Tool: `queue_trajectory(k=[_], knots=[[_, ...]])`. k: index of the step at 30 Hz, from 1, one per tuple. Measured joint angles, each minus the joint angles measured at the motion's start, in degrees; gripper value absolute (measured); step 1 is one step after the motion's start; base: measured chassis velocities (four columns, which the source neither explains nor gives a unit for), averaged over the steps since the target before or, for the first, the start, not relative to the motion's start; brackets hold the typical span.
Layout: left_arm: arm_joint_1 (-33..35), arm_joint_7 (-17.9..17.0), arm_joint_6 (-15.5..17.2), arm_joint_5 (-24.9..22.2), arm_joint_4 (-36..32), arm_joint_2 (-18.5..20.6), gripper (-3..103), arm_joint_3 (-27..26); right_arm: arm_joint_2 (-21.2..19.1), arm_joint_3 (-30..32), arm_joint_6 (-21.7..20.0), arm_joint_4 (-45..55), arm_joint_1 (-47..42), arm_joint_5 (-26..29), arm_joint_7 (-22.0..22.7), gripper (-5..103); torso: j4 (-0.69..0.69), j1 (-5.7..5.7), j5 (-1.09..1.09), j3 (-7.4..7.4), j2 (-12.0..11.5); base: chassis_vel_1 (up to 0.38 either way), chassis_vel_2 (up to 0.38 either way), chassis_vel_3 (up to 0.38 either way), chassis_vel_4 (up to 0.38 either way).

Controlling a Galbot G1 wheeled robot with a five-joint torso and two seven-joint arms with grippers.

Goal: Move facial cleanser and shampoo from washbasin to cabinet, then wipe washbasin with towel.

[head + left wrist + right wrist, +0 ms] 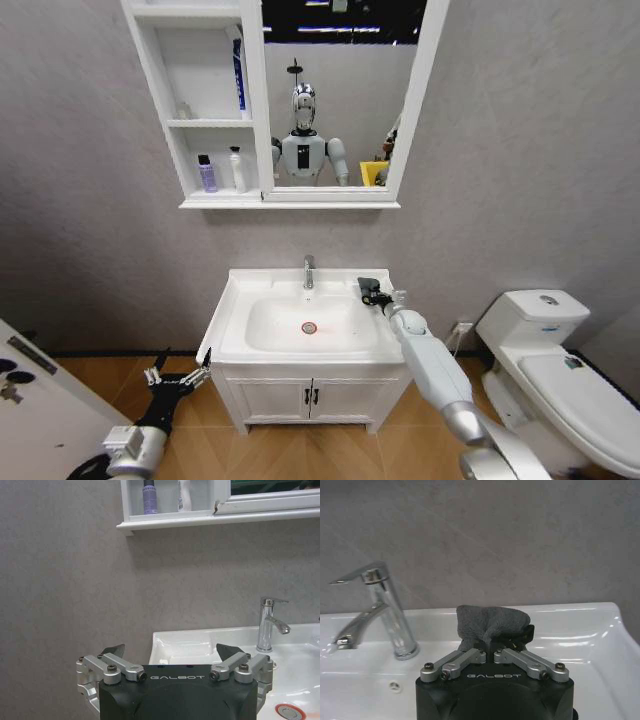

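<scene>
My right gripper (495, 650), clamped on the towel (490, 622), sits on the washbasin (240, 345) ledge right of the bowl; left gripper (178, 376) hangs open, low.

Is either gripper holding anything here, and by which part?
The right gripper is shut on the towel, pinching its near bunched edge over the washbasin. The left gripper is open, holding nothing.

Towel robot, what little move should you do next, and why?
Probably slide the right gripper, shut on the towel, from the back ledge down toward the bowl of the washbasin to begin wiping. Both bottles already stand on the cabinet shelf, and the left gripper hangs open beside the basin.
</scene>
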Motion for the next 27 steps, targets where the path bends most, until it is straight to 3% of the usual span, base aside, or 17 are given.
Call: queue_trajectory(k=[8,16,22,27], knots=[[-0.01,0.01,0.0,0.0,0.0,0.01,100,0.01,1.13,-6.3,-4.84,3.72,-4.25,1.89,8.44,2,-0.02,0.0,0.04,0.01,0.0,0.0,0.0,0.0,0.0],[-0.01,0.02,0.0,0.0,0.0,0.0,100,0.01,0.23,-11.25,-8.49,-0.99,-2.2,2.74,12.56,2,-0.01,0.01,0.04,0.01,-0.01,0.0,0.0,0.0,0.0],[-0.01,0.02,0.0,0.0,-0.01,0.0,100,0.01,0.49,-12.72,-9.7,-4.89,-0.21,1.91,12.87,2,-0.02,0.01,0.03,0.01,0.0,0.0,0.0,0.0,0.0],[-0.01,0.03,0.0,0.0,-0.01,0.0,100,0.0,1.22,-13.13,-9.17,-10.32,1.28,-0.36,10.19,2,-0.01,0.01,0.04,0.01,0.0,0.0,0.0,0.0,0.0]])
